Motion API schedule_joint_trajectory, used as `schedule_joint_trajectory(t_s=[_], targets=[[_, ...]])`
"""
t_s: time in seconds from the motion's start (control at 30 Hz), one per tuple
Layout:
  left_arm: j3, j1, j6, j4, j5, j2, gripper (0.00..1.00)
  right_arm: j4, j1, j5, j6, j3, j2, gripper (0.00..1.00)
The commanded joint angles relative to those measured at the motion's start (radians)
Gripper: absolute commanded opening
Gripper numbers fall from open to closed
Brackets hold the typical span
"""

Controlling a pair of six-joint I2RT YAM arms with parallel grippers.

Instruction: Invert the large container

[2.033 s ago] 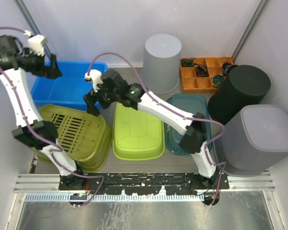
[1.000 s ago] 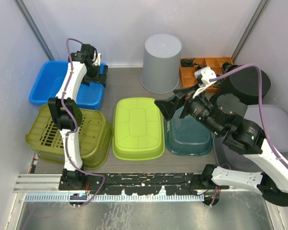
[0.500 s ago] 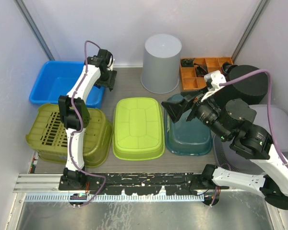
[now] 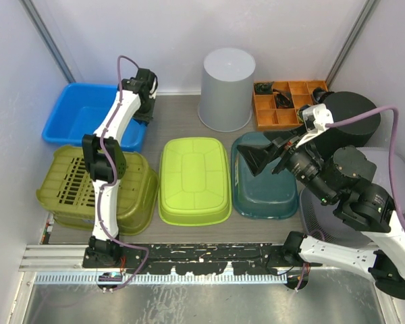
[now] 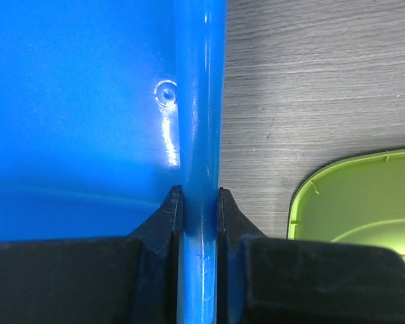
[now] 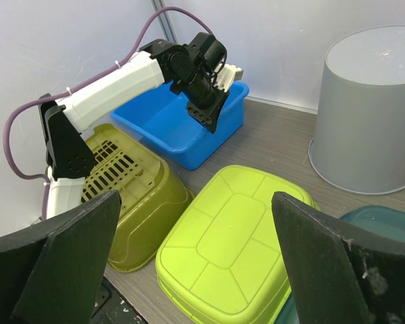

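Large blue rectangular plastic tub [image 4: 88, 120]: standing mouth-up at the rear left of the desk [image 4: 179, 121]. Not inverted.

Left jaws: closed on the tub's right-hand rim, about midway along it. In the left wrist view the two black fingers [image 5: 158, 223] press against either face of the blue wall, one inside the tub and one outside. Bare desk lies just right of the rim.

Right jaws: wide open, holding nothing. They are raised above the overturned teal plastic tub [image 4: 266, 192] on the right of the desk. In the right wrist view the fingers [image 6: 61, 263] are spread to the frame's sides.

Other items:
- Overturned lime-green plastic tub [image 4: 194, 179], mid-desk, apart from the blue tub.
- Overturned olive-green slotted basket [image 4: 98, 185], just in front of the blue tub.
- Inverted grey cylindrical bin [image 4: 227, 88], rear centre.
- Orange compartment tray [image 4: 278, 125], beside the grey bin on its right.
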Motion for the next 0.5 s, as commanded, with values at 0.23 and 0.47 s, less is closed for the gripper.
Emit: schedule_joint_trajectory(t_s=[0.23, 0.47], targets=[[0.120, -0.023, 0.018, -0.055, 0.078, 0.032, 0.00, 0.001, 0.002, 0.053, 0.026, 0.010, -0.034, 1.00], [0.239, -0.045, 0.023, -0.160, 0.194, 0.017, 0.00, -0.012, 0.002, 0.087, 0.020, 0.028, -0.047, 1.00]])
